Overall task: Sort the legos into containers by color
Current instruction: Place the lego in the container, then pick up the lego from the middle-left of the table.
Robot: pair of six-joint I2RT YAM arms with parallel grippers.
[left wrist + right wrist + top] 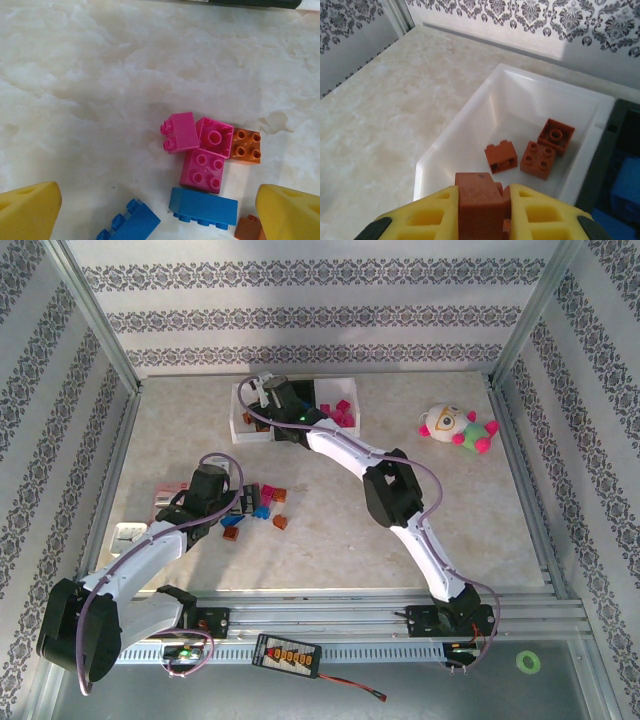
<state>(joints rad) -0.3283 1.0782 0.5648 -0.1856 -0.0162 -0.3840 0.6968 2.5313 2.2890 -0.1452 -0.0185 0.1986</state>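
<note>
My right gripper (481, 212) is shut on an orange-brown lego (479, 197) and hangs over the near edge of the left white container (445, 145). Three orange-brown legos (538, 160) lie in that container. Beside it stands the black container (620, 130) with a blue lego (626, 186) inside. The right white container (352, 406) holds pink legos. My left gripper (160, 215) is open, low over the loose pile (262, 506). Pink legos (202, 170), an orange one (245, 146) and two blue ones (202, 206) lie between and ahead of its yellow fingers (30, 210).
A plush toy (455, 427) lies at the back right. A flat red-and-white packet (165, 502) and a small white object (130, 535) sit left of the pile. Metal frame rails (520, 490) bound the table. A battery unit (288, 655) and a green ring (527, 662) lie in front.
</note>
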